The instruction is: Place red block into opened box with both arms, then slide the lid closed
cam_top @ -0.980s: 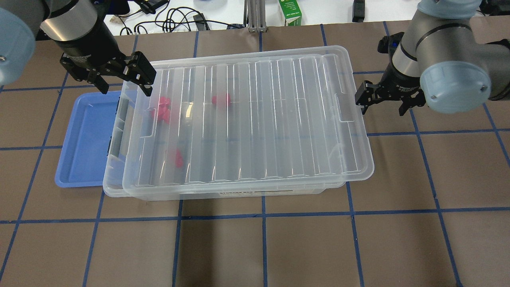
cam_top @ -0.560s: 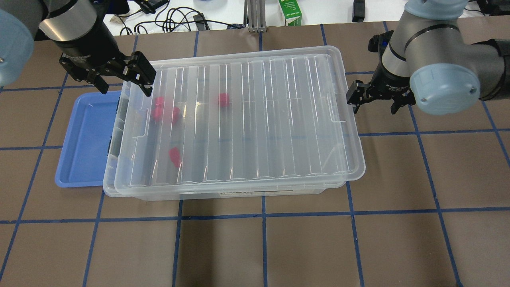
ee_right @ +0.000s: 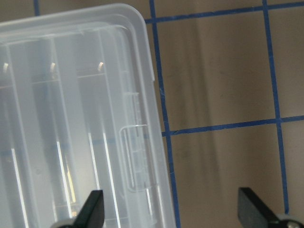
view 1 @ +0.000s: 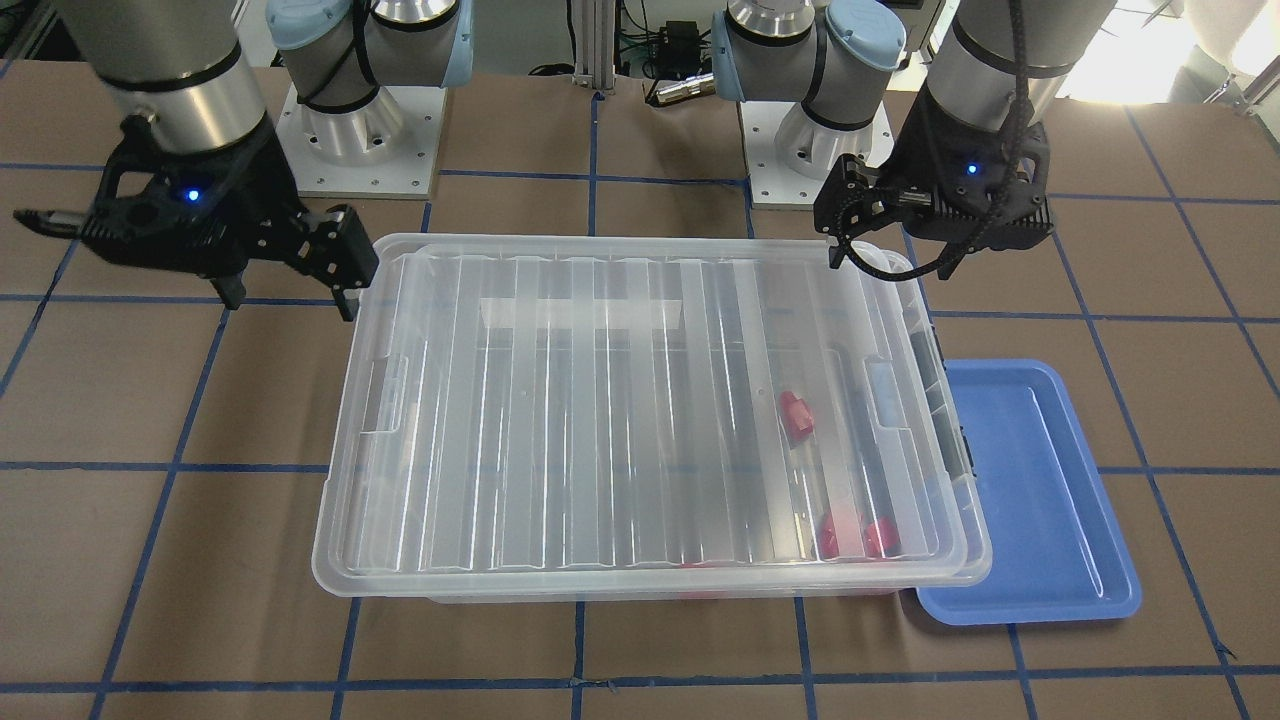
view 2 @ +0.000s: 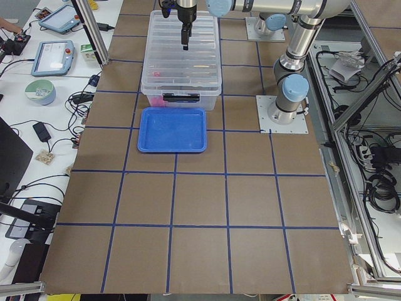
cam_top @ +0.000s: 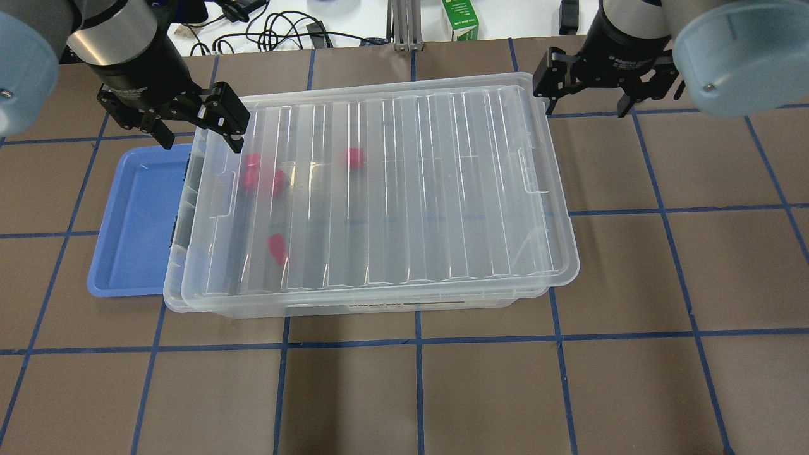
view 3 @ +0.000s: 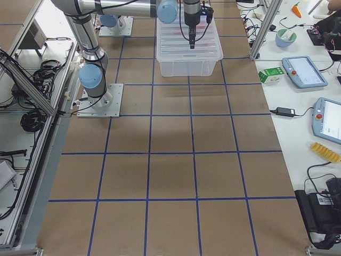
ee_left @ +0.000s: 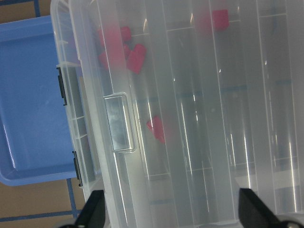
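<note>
Underneath the box (cam_top: pixel 303 309) lies a brown, blue-taped table (cam_top: pixel 632 392) beside a cabled bench (view 2: pixel 57 133).

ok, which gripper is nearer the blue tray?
Left. The left gripper hovers at the end of the box beside the blue tray; the right gripper is by the opposite end.

This is a robotics lab. A left arm (view 2: pixel 293 91) and a right arm (view 3: pixel 90 77), both jointed and silver-grey, are bolted through metal plates (view 1: pixel 415 172) onto a table (cam_top: pixel 442 392). The table is covered in brown sheet and ruled into squares with blue tape (cam_top: pixel 486 341). Beyond the fingers (cam_top: pixel 229 117) of the left gripper (cam_top: pixel 201 144), on the side away from the robot, a white bench (cam_top: pixel 518 19) carries tangled cables (cam_top: pixel 272 31). Teach pendants (view 3: pixel 303 71) lie on it, and aluminium posts (view 3: pixel 265 29) stand at the table's edge.
</note>
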`<state>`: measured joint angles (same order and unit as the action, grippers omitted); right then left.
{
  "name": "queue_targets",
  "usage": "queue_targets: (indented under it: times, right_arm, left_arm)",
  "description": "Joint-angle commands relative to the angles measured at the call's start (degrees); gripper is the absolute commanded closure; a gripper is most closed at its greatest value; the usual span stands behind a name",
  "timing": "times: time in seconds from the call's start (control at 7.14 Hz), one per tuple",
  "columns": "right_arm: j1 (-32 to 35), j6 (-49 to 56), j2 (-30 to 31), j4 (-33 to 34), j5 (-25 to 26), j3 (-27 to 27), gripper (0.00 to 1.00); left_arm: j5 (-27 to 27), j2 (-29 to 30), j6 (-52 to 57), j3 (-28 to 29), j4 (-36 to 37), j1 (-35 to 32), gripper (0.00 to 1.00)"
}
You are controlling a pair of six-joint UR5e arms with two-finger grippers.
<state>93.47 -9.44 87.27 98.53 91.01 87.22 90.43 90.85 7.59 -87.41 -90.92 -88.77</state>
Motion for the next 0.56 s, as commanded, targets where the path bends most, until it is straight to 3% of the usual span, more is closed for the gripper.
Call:
queue_targets:
  times: [0.0, 0.42]
  right_arm:
    - [3.82, -2.51, 0.36, -2.99, 0.13, -2.68, 0.00]
    - [3.65, -2.86, -0.08, -4.40, 0.13, -3.11, 0.00]
  left_arm:
    - [-0.16, 0.90, -0.46, 0.23, 0.12, -0.18, 0.00]
    - [-0.16, 0.82, -0.82, 0.14, 0.13, -0.18, 0.00]
